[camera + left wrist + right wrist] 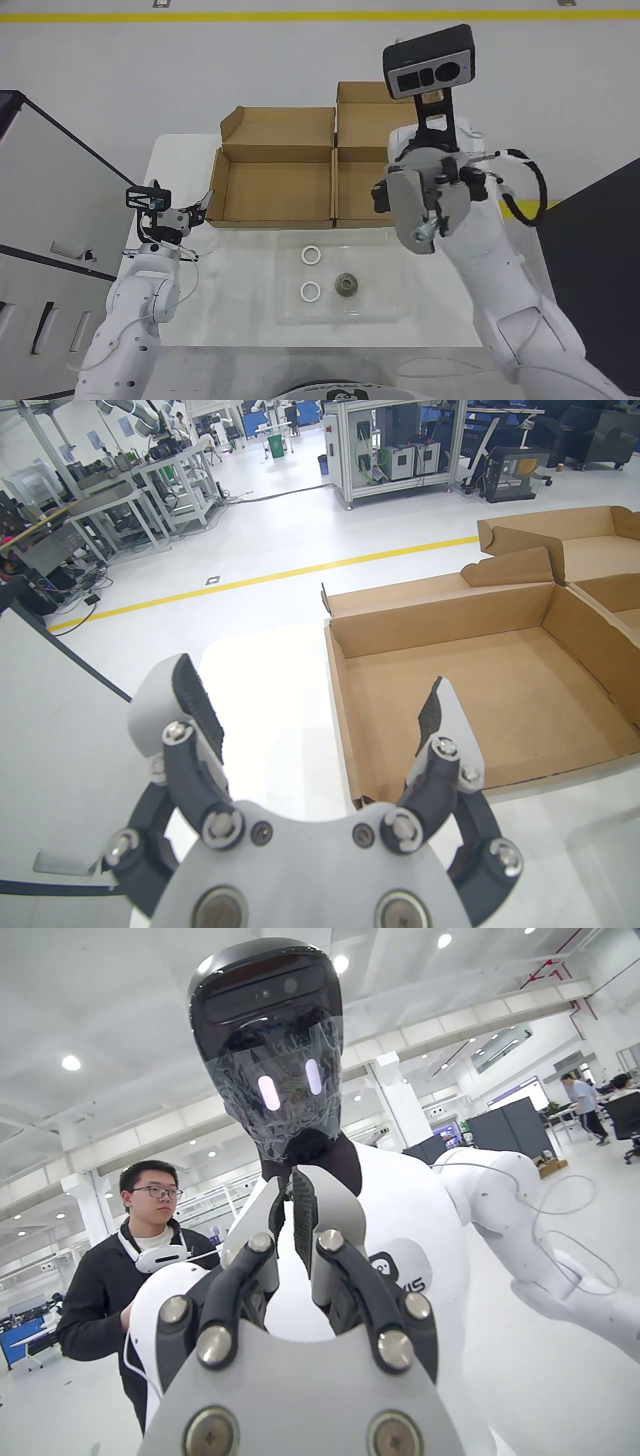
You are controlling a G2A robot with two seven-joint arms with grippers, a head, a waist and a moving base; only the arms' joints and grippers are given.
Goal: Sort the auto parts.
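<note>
Parts: The far white ring (312,255), the near white ring (311,293) and the dark round part (345,285) were laid close together on the surface (240,285), just in front of the boxes.
Boxes: The left box (270,192) and the right box (357,190) were set side by side, lids folded back. No part was seen inside them.
Left gripper: The left gripper (312,680) was held by the near corner of the left box, apart from the parts. Its fingers (197,700) were spread wide, with nothing between them.
Right gripper: The right gripper (287,1188) was lifted high and turned away from the surface. Its fingers (305,1208) were pressed together, and a small shiny metal part was seen pinched.
Step in hand: It looked as if a part had been picked and was being held up in the right gripper.
How to do it well: One ring should be taken alone, without bumping its neighbours. Rings should go in one box and the dark part in the other.
Top view: The three parts and both boxes were seen together.
Left wrist view: The brown floor and walls of the left box were seen close up.
</note>
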